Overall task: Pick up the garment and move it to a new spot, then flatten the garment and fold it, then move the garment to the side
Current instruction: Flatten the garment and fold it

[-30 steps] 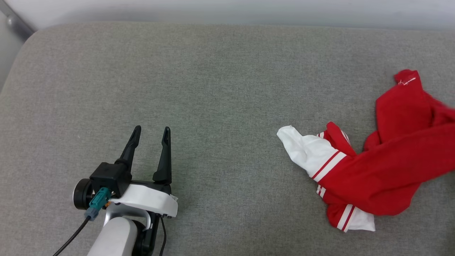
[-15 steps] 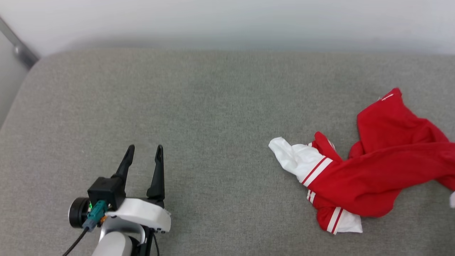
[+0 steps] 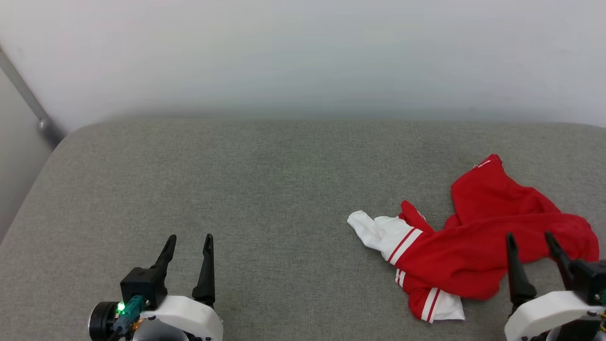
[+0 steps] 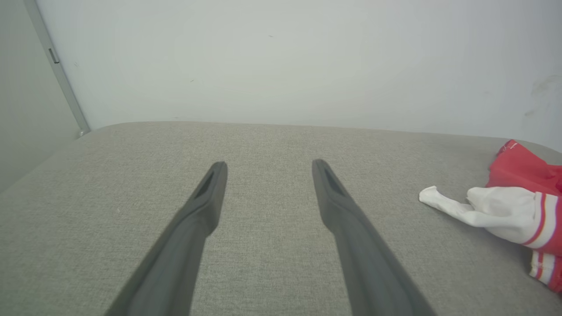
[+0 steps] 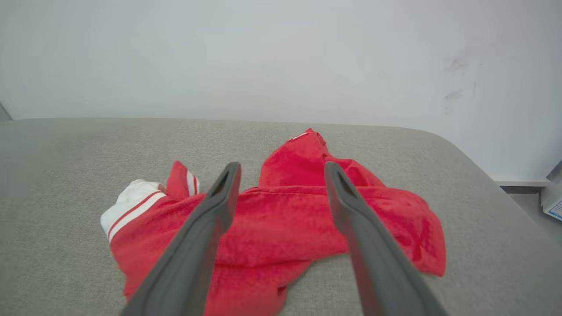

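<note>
The garment lies crumpled on the right part of the grey cushion, red with a white sleeve and striped trim toward its left. The left wrist view has the garment at its right edge; in the right wrist view the garment sits straight ahead. My right gripper stands open at the lower right, its fingers over the garment's near edge with nothing between them; the right gripper looks the same from its wrist. My left gripper is open at the lower left over bare cushion, far from the garment, as the left gripper also appears.
A pale wall rises behind the cushion. A metal rail runs down at the far left. The cushion's right edge drops off to a floor with a box corner.
The head camera has tilted up, bringing the wall and my right gripper into view. The garment has stayed in place on the cushion. My left gripper has shifted a little.
</note>
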Motion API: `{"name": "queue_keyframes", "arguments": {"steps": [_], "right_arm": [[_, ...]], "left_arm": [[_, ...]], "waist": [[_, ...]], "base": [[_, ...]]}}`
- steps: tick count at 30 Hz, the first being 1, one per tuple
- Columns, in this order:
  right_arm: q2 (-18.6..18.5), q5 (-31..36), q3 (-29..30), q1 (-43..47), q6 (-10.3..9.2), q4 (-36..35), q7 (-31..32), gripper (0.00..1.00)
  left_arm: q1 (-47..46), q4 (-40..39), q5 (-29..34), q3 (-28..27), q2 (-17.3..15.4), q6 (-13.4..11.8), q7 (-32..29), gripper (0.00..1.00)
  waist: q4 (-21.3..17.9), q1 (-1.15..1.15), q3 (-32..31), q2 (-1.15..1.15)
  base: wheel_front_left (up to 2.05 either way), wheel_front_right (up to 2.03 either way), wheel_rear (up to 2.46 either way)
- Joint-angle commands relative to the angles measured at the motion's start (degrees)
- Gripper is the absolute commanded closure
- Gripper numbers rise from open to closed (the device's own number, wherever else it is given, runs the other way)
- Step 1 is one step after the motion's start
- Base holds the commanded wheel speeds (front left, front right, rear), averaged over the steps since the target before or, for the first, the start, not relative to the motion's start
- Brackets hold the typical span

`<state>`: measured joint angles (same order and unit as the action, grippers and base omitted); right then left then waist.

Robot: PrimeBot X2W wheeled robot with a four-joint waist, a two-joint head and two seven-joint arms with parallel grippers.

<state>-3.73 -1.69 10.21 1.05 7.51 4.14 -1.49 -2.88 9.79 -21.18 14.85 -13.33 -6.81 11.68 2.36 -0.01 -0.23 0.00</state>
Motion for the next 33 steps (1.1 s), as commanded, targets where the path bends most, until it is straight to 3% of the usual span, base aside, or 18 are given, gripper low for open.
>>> {"name": "queue_keyframes", "arguments": {"steps": [1, 7, 13, 23, 27, 33], "right_arm": [[0.30, -0.84, -1.00, 1.16, -0.04, -1.59, 0.20, 0.00], [0.81, -1.72, -5.09, 5.50, -0.04, -8.95, 2.59, 0.00], [0.88, -3.07, -6.08, 5.41, -0.04, -12.81, 4.16, 0.00], [0.88, -4.26, -6.64, 1.16, -0.04, -13.73, 3.32, 0.00], [0.88, -4.91, -6.76, 0.02, -0.04, -12.21, 2.75, 0.00], [0.88, -5.75, -7.29, -1.45, -0.04, -9.68, 1.30, 0.00]], "left_arm": [[0.35, -0.28, -0.15, 0.13, -0.11, -0.23, -0.31, 0.00], [0.23, -1.19, -0.11, 0.48, -0.38, -0.58, -1.12, 0.00], [-5.91, -0.67, 0.18, 3.62, 0.19, 2.33, -4.76, 0.00], [-28.45, 8.46, -1.43, 11.77, 2.65, 12.00, -21.96, 0.00], [-35.26, 13.76, -3.21, 16.44, 3.05, 13.82, -30.12, 0.00], [-41.40, 19.13, -7.98, 26.63, 2.06, 14.27, -39.88, 0.00]], "waist": [[-0.28, 0.01, -0.23, 0.00], [-1.49, 0.01, -0.11, 0.00], [-3.18, 0.01, 2.44, 0.00], [-7.75, 0.01, 11.76, 0.00], [-9.44, 0.01, 14.51, 0.00], [-11.49, 0.01, 17.28, 0.00]], "base": [[0.00, 0.00, 0.00], [0.00, 0.00, 0.00], [0.00, 0.00, 0.00], [0.00, 0.00, 0.00], [0.00, 0.00, 0.00], [0.00, 0.00, 0.00]]}}
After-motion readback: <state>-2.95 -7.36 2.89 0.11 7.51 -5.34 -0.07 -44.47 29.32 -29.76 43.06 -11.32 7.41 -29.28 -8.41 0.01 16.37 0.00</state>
